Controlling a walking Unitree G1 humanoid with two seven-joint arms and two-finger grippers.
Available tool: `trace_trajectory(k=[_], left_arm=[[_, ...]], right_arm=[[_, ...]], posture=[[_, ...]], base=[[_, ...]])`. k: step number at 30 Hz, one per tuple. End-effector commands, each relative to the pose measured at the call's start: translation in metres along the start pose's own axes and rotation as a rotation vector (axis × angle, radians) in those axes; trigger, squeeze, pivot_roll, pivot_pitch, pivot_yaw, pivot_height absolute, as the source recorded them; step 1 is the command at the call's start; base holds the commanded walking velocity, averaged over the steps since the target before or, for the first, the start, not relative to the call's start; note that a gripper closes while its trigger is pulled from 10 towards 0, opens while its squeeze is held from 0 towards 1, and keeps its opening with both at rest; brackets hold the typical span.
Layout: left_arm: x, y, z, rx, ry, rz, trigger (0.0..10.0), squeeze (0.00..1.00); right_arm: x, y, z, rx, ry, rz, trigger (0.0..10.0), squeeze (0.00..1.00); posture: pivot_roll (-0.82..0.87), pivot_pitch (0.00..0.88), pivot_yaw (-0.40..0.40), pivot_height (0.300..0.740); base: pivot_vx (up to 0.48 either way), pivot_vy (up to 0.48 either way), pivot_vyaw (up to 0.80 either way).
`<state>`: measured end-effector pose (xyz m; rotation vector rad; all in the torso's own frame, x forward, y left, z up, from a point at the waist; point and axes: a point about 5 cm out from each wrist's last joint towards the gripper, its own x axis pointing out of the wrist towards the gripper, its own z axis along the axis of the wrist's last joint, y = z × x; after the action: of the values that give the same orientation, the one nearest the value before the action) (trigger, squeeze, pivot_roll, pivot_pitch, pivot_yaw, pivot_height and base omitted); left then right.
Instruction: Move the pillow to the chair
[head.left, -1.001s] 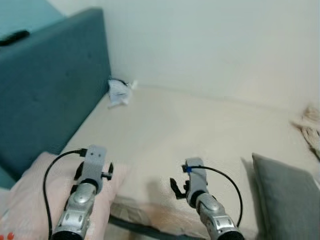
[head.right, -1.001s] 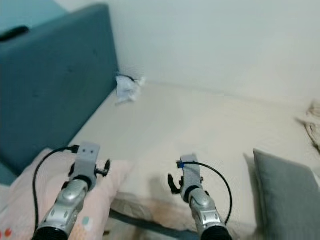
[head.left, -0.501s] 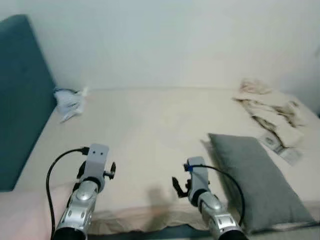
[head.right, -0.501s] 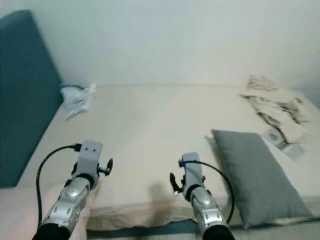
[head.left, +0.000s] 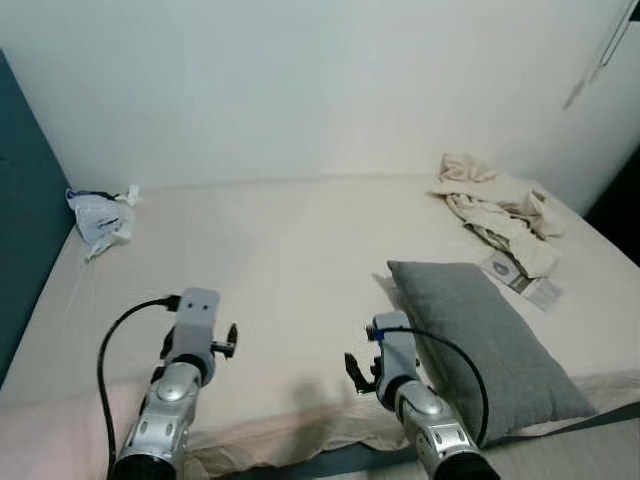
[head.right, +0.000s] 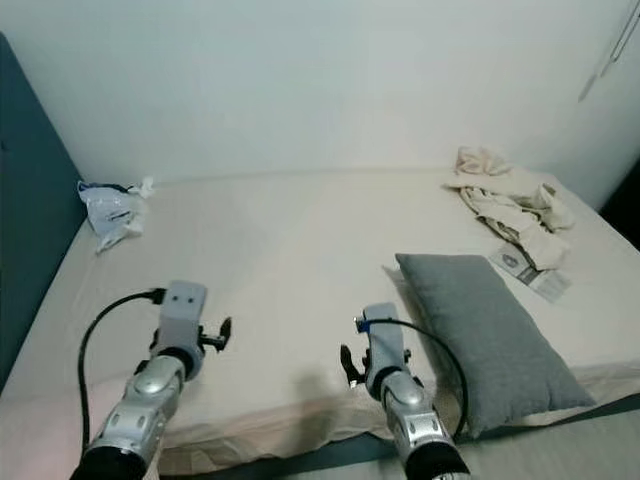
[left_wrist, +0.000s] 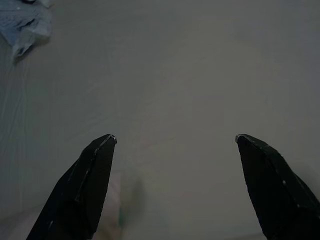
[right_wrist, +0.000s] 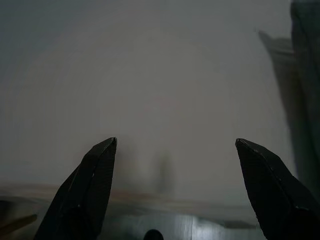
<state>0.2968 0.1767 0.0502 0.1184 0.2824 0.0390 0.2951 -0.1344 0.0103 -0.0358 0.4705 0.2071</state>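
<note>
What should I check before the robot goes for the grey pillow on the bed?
1. Grey pillow located, lying flat on the bed: ok.
2. Right claw open and empty: ok.
3. Left claw open and empty: ok.
4. Right claw lined up with the pillow: not ok, pillow sits off to its side.
5. Nothing resting on the pillow; crumpled cloth and paper lie apart: ok.
6. Chair located: cannot tell.

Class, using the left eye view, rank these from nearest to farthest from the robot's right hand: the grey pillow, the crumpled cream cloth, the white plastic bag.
1. Grey pillow, just to the right hand's right.
2. Crumpled cream cloth, far right corner.
3. White plastic bag, far left, by the headboard.
</note>
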Motion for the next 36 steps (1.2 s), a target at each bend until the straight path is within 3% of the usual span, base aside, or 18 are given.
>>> trace_trajectory(k=[1,7,25,30,36], left_arm=[[-0.002,0.000,-0.002,0.003,0.010,-0.010,10.0,0.00],[-0.002,-0.009,-0.003,0.014,0.015,-0.037,10.0,0.00],[-0.002,-0.012,-0.004,0.014,0.021,-0.050,10.0,0.00],[-0.002,-0.012,-0.006,0.005,0.039,-0.063,10.0,0.00],[-0.001,-0.013,-0.007,0.037,0.049,-0.068,10.0,0.00]], right_arm=[[0.000,-0.001,0.000,0.002,-0.003,-0.006,10.0,0.00],[-0.002,-0.005,-0.004,-0.001,0.004,-0.016,10.0,0.00],[-0.004,-0.010,-0.008,0.003,0.006,-0.030,10.0,0.00],[-0.004,-0.010,-0.007,0.003,0.005,-0.030,10.0,0.00],[-0.003,-0.009,-0.006,0.003,0.002,-0.028,10.0,0.00]], posture=[[-0.02,0.061,-0.038,0.740],[-0.03,0.066,-0.032,0.740],[-0.04,0.072,-0.026,0.740],[-0.04,0.069,-0.025,0.740],[-0.05,0.060,-0.023,0.740]], base=[[0.000,-0.416,0.00],[0.000,-0.480,0.00],[0.000,-0.480,0.00],[0.000,0.097,0.00],[0.000,0.480,0.00]])
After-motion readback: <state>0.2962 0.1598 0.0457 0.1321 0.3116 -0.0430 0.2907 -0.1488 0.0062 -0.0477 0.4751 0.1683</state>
